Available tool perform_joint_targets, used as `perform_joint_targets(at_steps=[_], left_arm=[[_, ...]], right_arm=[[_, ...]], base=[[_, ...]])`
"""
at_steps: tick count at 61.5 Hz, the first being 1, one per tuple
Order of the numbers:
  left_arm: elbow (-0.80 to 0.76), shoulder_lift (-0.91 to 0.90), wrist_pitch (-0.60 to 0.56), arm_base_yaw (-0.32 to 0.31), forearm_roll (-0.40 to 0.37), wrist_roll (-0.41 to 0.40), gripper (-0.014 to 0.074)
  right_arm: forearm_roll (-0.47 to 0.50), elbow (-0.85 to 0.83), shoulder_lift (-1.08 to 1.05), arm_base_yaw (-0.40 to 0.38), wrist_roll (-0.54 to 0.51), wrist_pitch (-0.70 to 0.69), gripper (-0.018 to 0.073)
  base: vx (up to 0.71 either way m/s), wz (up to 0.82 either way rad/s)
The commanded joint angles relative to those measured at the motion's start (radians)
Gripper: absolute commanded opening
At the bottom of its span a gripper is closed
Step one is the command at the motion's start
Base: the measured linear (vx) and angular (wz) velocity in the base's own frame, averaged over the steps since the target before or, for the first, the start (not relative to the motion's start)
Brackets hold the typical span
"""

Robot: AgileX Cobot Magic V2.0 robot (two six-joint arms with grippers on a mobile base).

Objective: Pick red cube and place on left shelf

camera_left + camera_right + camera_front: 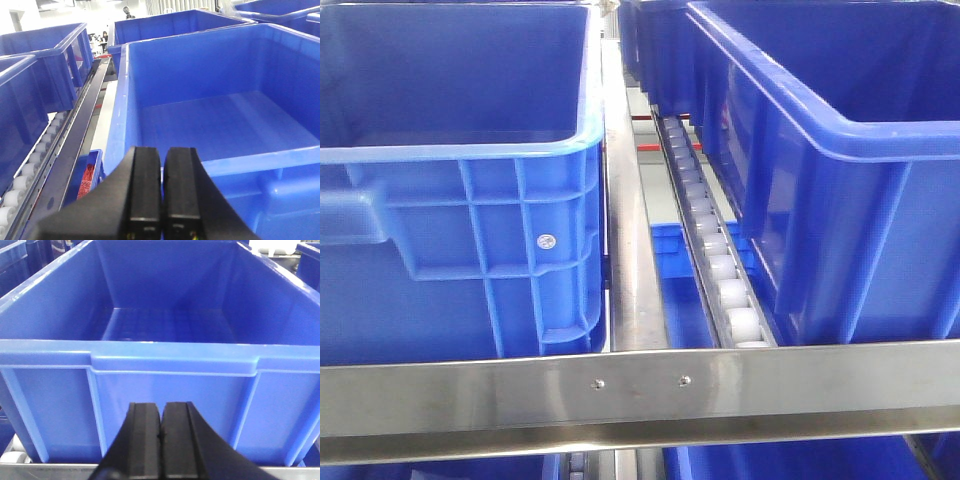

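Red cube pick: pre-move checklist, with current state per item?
1. Left hand empty: ok, fingers together, nothing between.
2. Right hand empty: ok, fingers together.
3. Hands open for a grasp: not ok.
4. Red cube located: cannot tell; only red items in a lower bin, shape unclear.
5. Bin ahead of left hand free of contents: ok.
6. Left shelf spot identified: cannot tell.

No text, label, brand, number or sign can be read in any view: the blue bins (470, 200), the steel rail (640, 395) and the roller track (715, 250) all carry no legible marking.
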Motion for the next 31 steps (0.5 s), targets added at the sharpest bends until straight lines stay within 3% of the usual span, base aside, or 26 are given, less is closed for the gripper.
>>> perform_joint_targets(at_steps=[1,31], left_arm=[[0.022,0.008,-0.083,0.002,-0.01,0.001,0.0106],[0.022,0.008,-0.083,0.002,-0.01,0.001,0.0106]], right_arm=[[-0.017,-0.026,-0.018,-0.005,0.0,-0.101,0.0067],[-0.017,-0.026,-0.018,-0.005,0.0,-0.089,0.0067]], base=[[0.0,0.0],[0.0,0.0]])
